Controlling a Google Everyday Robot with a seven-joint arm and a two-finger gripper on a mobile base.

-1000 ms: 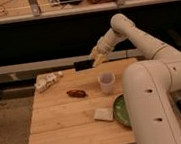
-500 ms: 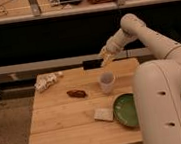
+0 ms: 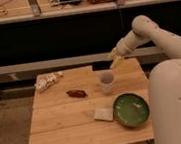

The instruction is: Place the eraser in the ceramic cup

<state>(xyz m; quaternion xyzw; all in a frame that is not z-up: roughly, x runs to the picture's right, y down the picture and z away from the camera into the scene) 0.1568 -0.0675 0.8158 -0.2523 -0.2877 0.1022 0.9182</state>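
The ceramic cup is small and whitish and stands upright on the wooden table, right of centre towards the back. My gripper hangs at the end of the white arm, above and slightly right of the cup's rim, over the table's back edge. My gripper holds the black eraser up above the table's back edge.
A reddish-brown oblong thing lies left of the cup. A pale square pad and a round green bowl sit at the front right. A crumpled white packet lies at the back left. My white body fills the right side.
My gripper has moved to the right, from left of the cup to above its rim. The things on the table have not moved.
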